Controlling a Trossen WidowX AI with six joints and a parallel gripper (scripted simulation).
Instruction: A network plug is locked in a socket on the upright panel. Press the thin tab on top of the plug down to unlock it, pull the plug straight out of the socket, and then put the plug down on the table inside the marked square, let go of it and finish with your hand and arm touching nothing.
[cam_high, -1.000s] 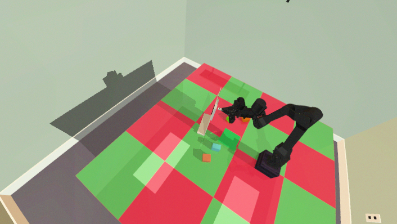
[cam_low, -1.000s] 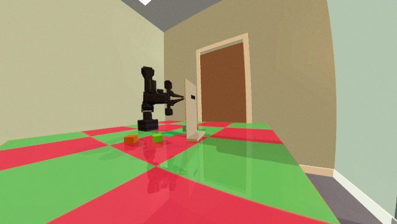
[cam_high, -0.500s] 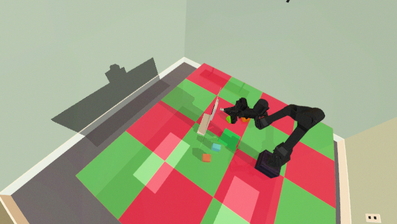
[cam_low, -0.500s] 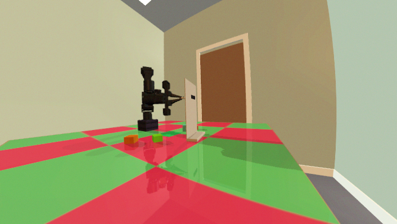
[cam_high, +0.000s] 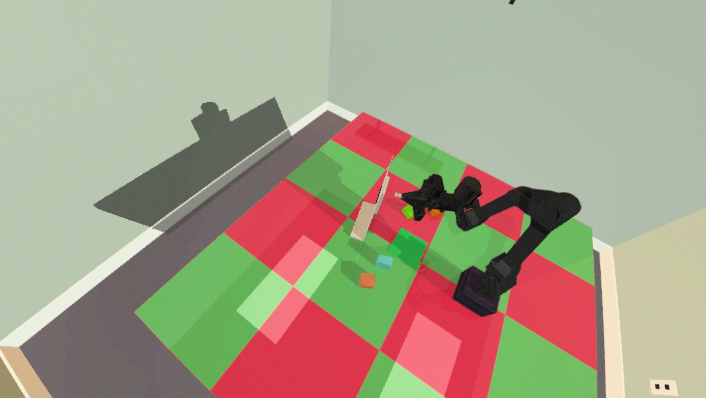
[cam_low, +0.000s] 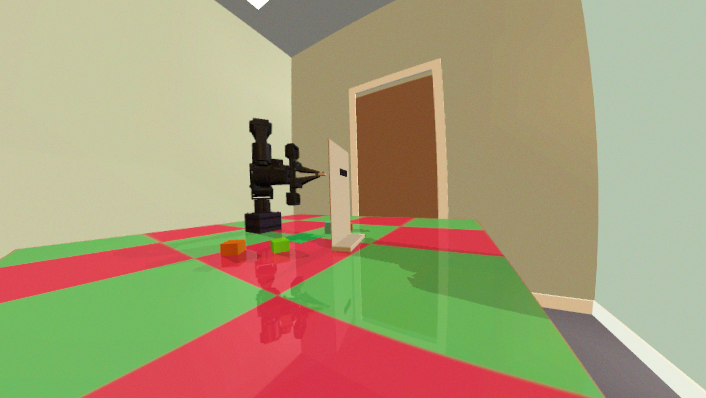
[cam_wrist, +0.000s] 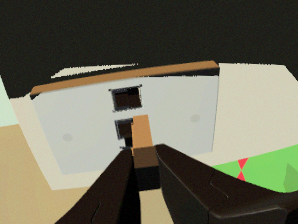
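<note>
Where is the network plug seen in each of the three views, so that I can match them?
Top: plug near centre, at the gripper tip, right of the panel.
Exterior: small tan tip left of the panel.
Wrist: tan bar between the fingers, below the socket.
Shared landmark: the upright panel.

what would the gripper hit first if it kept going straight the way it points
Most likely the upright panel. The gripper, shut on the plug, points at its socket across a small gap.
</note>
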